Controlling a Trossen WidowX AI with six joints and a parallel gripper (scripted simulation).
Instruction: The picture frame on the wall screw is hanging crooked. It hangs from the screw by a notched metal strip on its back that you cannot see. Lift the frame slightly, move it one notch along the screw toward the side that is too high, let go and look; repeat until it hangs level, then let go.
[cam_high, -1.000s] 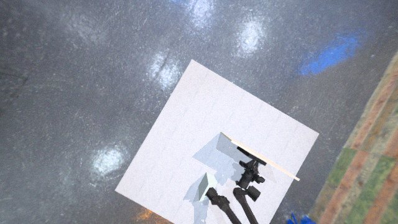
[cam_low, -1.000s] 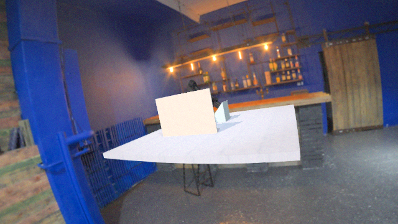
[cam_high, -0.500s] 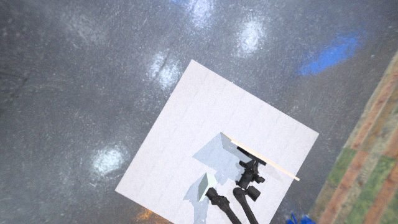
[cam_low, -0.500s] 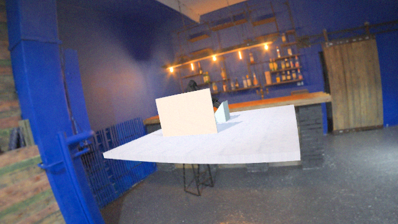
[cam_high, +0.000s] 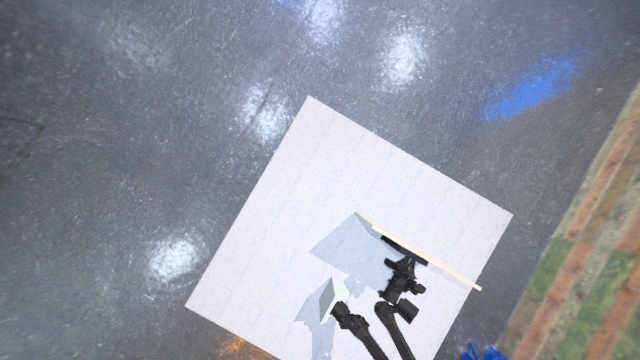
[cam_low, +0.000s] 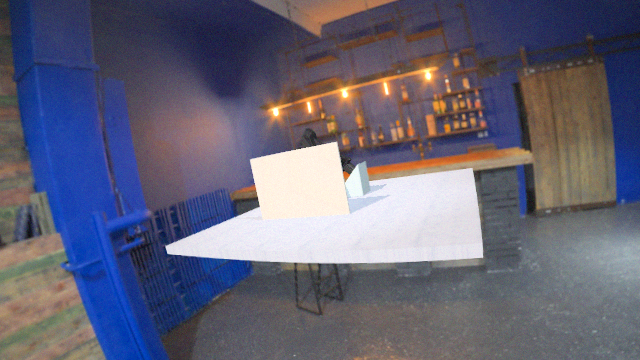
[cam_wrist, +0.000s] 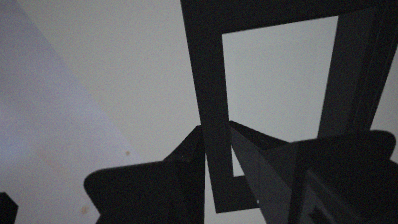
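The picture frame (cam_high: 399, 246) (cam_wrist: 205, 75) has black bars around a pale centre. In the top view it is a dark strip close along the front of the upright wall panel (cam_high: 447, 268) (cam_low: 300, 185) (cam_wrist: 120, 65). My gripper (cam_high: 411, 259) (cam_wrist: 214, 128) is shut on one side bar of the frame, with a finger on each side of it in the wrist view. The frame slants in the wrist view, but I cannot tell its true tilt. The screw and notched strip are hidden. In the exterior view the panel hides the frame and fingers.
A white table top (cam_high: 280, 200) (cam_low: 425, 220) lies under the panel. A pale green wedge-like block (cam_high: 329, 300) (cam_low: 359, 181) stands to one side of the arm, with a second dark arm-like part (cam_high: 352, 322) ending at it. The panel blocks the space behind the frame.
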